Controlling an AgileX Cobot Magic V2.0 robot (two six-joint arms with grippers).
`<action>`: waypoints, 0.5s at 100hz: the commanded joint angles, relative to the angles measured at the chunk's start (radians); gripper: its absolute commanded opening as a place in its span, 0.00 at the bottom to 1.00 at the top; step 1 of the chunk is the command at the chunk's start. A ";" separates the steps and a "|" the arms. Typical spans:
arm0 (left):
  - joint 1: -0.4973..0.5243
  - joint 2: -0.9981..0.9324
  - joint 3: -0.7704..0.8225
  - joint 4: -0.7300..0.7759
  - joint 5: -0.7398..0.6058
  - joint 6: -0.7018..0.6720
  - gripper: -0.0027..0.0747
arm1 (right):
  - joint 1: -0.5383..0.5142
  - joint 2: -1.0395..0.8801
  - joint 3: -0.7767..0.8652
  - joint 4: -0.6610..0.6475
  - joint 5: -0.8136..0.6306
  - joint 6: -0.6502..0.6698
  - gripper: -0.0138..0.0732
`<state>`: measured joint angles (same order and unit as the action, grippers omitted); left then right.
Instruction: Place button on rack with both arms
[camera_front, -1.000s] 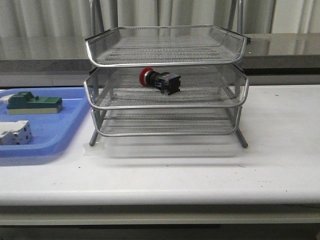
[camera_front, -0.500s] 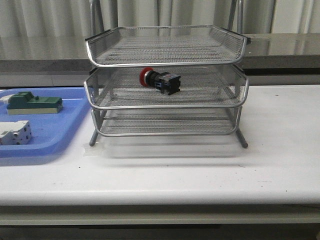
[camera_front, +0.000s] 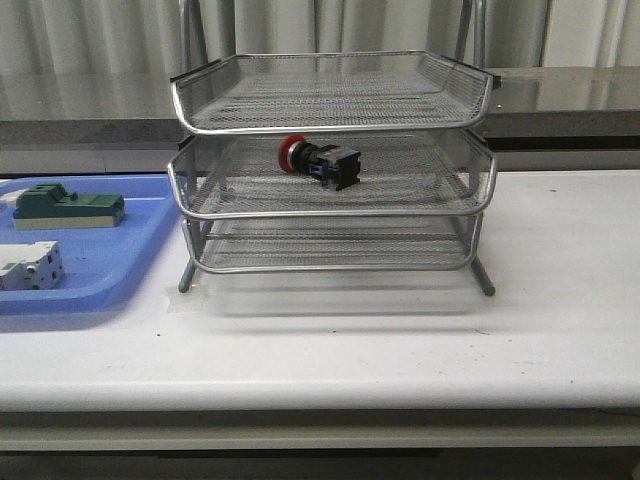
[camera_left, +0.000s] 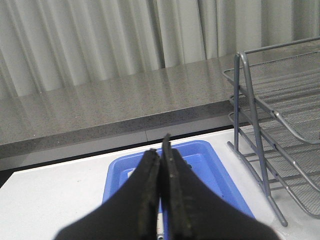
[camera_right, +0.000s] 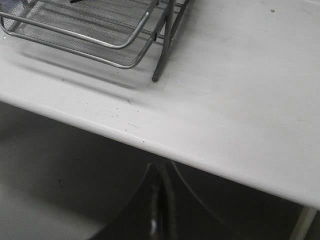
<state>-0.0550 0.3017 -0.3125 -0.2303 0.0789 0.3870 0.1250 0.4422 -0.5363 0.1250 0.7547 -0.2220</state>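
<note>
Front view: facing forward, level, looking across the white table at the rack from near.
Left wrist view: looking from above the blue tray, sharing the rack's side.
Right wrist view: looking down at the table edge, sharing the rack's foot.

The rack is showing silver wire mesh with smooth metal rims; the tray is looking like smooth blue plastic; the table is appearing matt white.
</note>
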 joint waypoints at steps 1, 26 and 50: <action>0.001 0.007 -0.027 -0.010 -0.085 -0.008 0.01 | -0.006 -0.013 -0.004 -0.001 -0.120 -0.002 0.09; 0.001 0.007 -0.027 -0.010 -0.085 -0.008 0.01 | -0.006 -0.151 0.172 -0.054 -0.405 0.089 0.09; 0.001 0.007 -0.027 -0.010 -0.085 -0.008 0.01 | -0.006 -0.324 0.363 -0.115 -0.549 0.164 0.09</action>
<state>-0.0550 0.3017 -0.3125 -0.2303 0.0789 0.3870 0.1244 0.1538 -0.1950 0.0275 0.3305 -0.0720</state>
